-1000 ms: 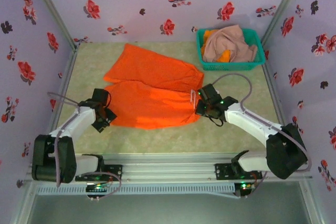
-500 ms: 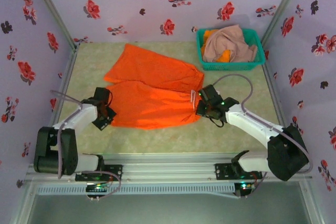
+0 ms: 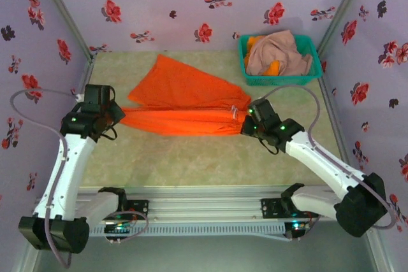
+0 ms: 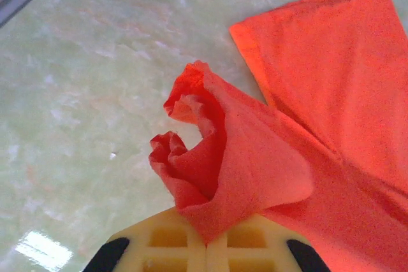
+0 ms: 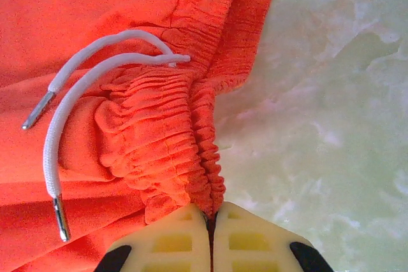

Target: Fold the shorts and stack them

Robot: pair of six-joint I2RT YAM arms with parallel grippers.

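Note:
Bright orange shorts [image 3: 185,103] lie spread across the middle of the table, their near half lifted into a taut band between both grippers. My left gripper [image 3: 116,114] is shut on the leg hem [image 4: 210,176], which bunches up above its pads [image 4: 172,246]. On the right, my right gripper [image 3: 245,125] is shut on the gathered elastic waistband [image 5: 191,151], and the white drawstring [image 5: 70,119] dangles loose beside it. Further shorts, pink-beige [image 3: 280,52] and orange [image 3: 273,68], are heaped in the basket.
A teal mesh basket [image 3: 280,81] stands at the back right corner. Flowered walls [image 3: 191,4] close in the table on three sides. Pale green tabletop [image 3: 191,164] lies bare between the shorts and the arm bases.
My left gripper has closed on the leg hem and lifted it up and back. The near half of the shorts has risen off the table into a narrow stretched band.

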